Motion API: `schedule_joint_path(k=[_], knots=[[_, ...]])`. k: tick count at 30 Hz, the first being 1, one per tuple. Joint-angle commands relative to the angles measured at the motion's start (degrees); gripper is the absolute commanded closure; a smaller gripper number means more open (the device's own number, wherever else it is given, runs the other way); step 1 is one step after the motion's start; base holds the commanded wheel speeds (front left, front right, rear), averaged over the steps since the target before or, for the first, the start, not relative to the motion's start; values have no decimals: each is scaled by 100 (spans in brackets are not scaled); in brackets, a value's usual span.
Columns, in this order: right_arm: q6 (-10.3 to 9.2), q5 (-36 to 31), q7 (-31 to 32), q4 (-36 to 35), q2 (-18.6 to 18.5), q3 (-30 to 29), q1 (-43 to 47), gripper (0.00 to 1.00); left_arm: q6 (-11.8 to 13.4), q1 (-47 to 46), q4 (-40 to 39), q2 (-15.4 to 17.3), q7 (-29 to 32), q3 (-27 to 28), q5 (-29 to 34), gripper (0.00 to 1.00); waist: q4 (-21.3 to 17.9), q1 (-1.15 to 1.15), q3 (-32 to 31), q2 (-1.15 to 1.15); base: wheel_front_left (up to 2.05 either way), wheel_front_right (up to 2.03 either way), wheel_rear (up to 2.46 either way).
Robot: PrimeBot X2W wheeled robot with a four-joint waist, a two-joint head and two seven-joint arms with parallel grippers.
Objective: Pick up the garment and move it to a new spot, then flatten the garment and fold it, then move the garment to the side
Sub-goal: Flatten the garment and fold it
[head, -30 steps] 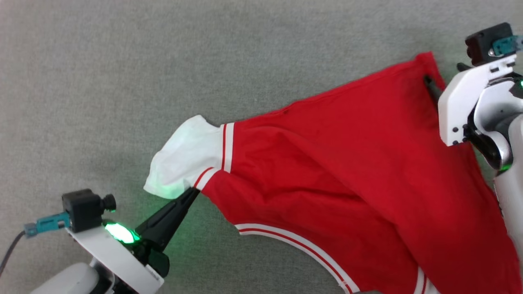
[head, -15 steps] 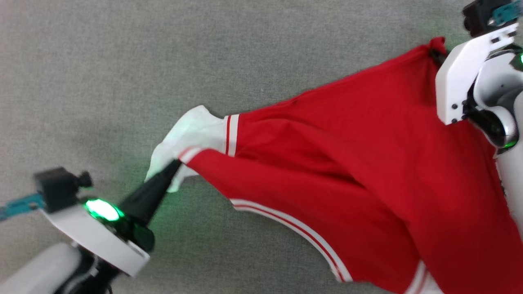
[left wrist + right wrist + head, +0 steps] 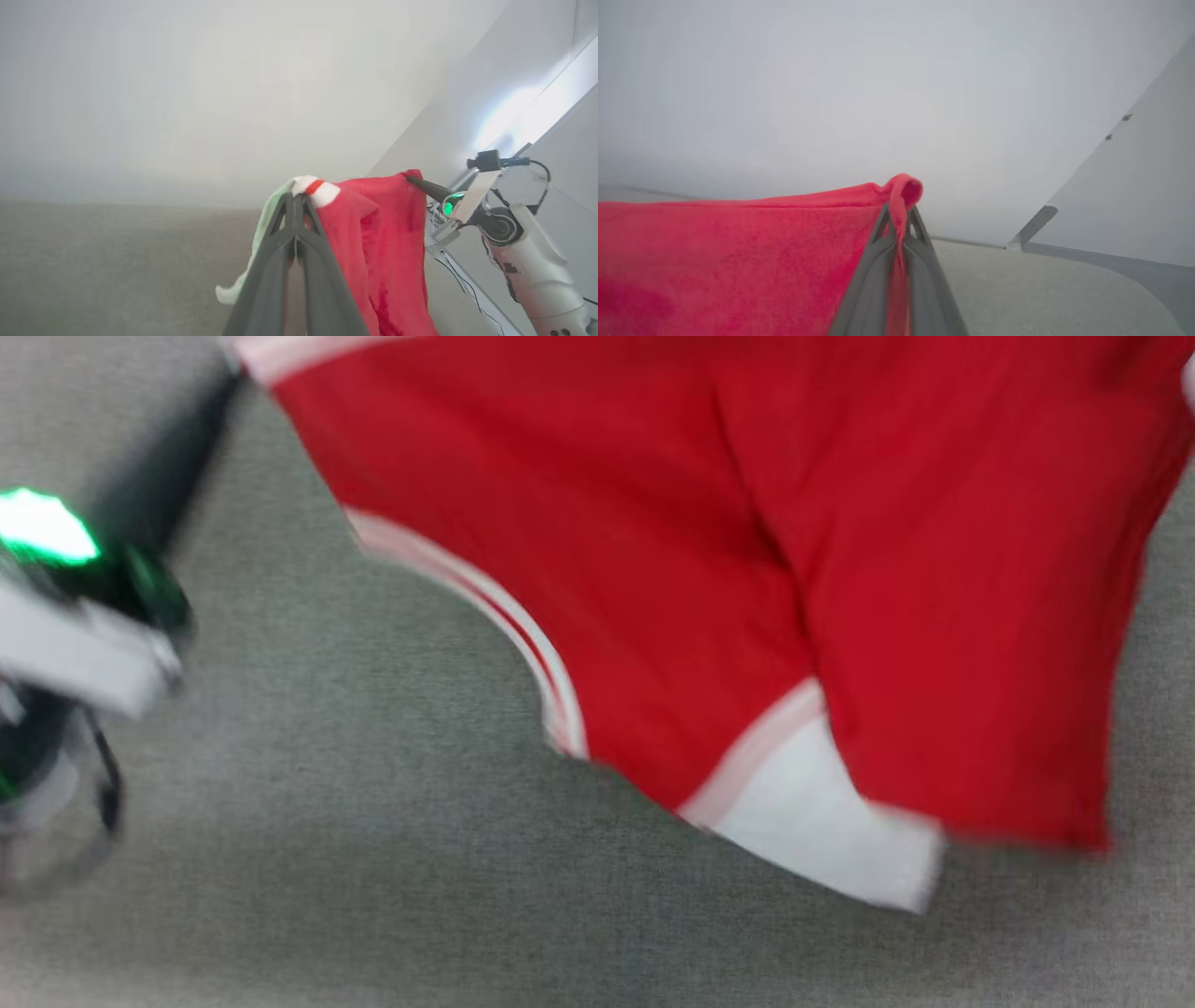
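Soft red garment (image 3: 840, 569) hangs creased; left end effector (image 3: 296, 199), right end effector (image 3: 899, 212) clamped on it.

My shirt (image 3: 840, 523) is red, with white sleeves (image 3: 822, 831) and red-and-white striped trim (image 3: 523, 635); the surface (image 3: 327, 859) is grey, my fingers (image 3: 273, 280) dark.

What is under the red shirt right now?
Grey surface shows past the lower edge of the garment, which hangs lifted; the patch straight beneath it is covered.
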Motion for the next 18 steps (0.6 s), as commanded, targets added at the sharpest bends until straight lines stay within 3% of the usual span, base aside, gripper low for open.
schedule_joint_path(k=[1, 9, 14, 18], knots=[[-10, -215, -127, -82, 144, -227, -250, 100, 12, -426, 189, -46, 185, 60, -151, 100, -110, 0, 129, 0, 0, 0, 0], [-11, -1421, -983, -390, 993, -1312, -1665, 100, 12, -2931, 1822, -464, 1131, 426, -392, 100, -465, 0, 483, 0, 0, 0, 0], [-12, -1778, -1484, -218, 1177, -1590, -2464, 100, 12, -4350, 2617, -783, 1158, 630, -225, 100, -629, 0, 473, 0, 0, 0, 0], [-12, -2020, -1739, 80, 1223, -1651, -2681, 100, 13, -4763, 2762, -976, 1220, 658, -370, 100, -659, 0, 489, 0, 0, 0, 0]])
